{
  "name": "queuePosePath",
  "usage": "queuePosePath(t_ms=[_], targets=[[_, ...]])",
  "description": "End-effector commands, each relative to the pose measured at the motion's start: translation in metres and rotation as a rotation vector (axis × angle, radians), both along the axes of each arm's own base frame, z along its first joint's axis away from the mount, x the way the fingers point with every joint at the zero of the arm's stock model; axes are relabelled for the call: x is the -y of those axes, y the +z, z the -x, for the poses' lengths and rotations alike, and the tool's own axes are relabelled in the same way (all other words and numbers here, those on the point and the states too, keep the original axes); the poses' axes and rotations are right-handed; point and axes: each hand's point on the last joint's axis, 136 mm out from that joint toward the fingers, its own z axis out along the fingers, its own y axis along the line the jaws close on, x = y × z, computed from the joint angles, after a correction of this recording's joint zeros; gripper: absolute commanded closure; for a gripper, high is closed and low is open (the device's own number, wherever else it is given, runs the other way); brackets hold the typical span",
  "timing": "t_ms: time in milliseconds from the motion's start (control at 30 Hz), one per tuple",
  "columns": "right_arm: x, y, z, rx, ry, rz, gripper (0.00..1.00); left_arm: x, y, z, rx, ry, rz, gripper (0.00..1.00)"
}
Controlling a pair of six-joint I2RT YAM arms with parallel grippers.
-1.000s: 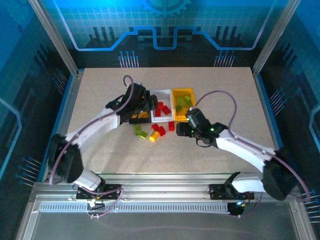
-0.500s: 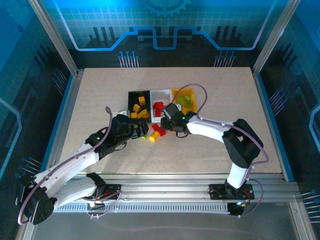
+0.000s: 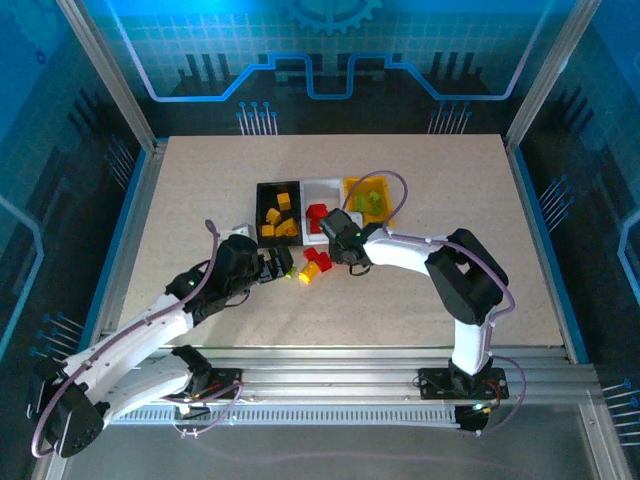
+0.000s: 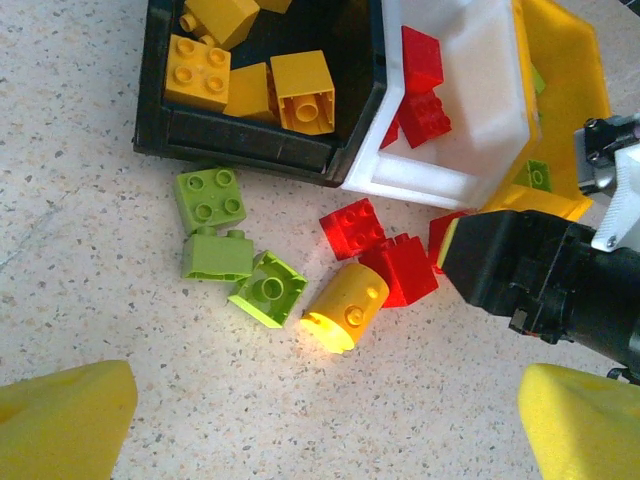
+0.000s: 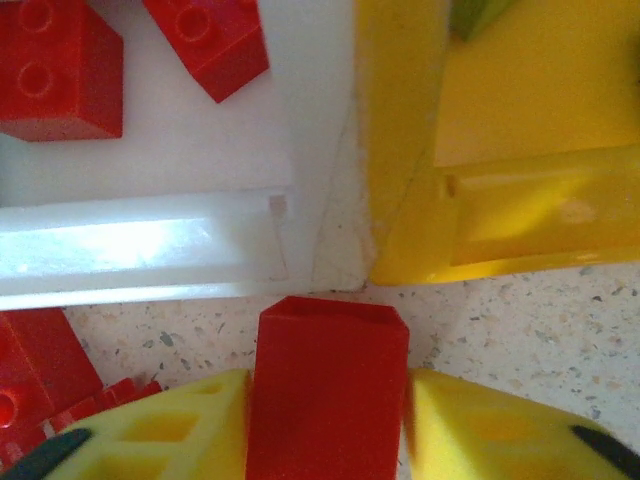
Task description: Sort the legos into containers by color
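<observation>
right claw (image 5: 328, 415) is clamped on a red brick (image 5: 328, 355) sitting on the table (image 3: 450, 180), just before the corner where the white bin (image 5: 150, 240) meets the yellow bin (image 5: 400, 150). left claw (image 4: 320, 430) gapes wide, holding nothing, above loose bricks (image 4: 345, 305) beside the black bin (image 4: 250, 148), mid-table.

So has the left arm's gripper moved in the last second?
Yes. The left gripper came off the black rectangular plastic bin toward the bottom of the top view; it now sits open in front of that bin.
</observation>
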Motion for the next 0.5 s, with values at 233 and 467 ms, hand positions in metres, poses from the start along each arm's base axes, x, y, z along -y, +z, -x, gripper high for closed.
queuePosePath(t_ms=[233, 467], targets=[[0.025, 0.026, 0.027, 0.045, 0.041, -0.005, 0.69, -0.008, -0.01, 0.006, -0.018, 0.028, -0.014, 0.01], [0.017, 0.098, 0.042, 0.144, 0.184, -0.096, 0.69, -0.018, -0.018, 0.013, -0.03, 0.053, -0.033, 0.01]])
